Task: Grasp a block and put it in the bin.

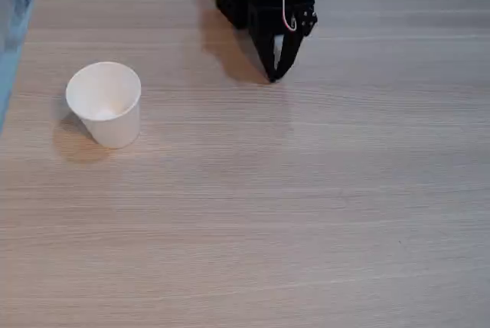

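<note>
Fixed view, looking down on a pale wood-grain table, bare across the middle and front. Black arm at the far edge, top centre, folded low with a white-and-red wire along its side. White paper cup serving as the bin, upright at left, well apart from the arm, rolled rim uppermost. Faint pale patch at the cup bottom; too indistinct to confirm as the block. Gripper pointing down at the table, fingers pressed together at the tips, nothing visibly pinched. No cube visible on the table. Judged status: either delivery complete, or block out of frame; not determinable.
</note>
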Robot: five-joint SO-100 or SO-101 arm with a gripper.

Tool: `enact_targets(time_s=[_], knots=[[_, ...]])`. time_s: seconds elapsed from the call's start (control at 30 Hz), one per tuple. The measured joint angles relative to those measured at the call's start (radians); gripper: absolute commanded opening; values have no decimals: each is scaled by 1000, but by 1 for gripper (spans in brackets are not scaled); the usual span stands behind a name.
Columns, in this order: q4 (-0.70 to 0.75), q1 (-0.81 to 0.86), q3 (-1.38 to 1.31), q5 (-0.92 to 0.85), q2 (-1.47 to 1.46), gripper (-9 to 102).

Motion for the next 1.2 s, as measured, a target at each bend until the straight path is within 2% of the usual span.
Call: enact_targets(time_s=[1.2], knots=[[21,74,2,29,6,0]])
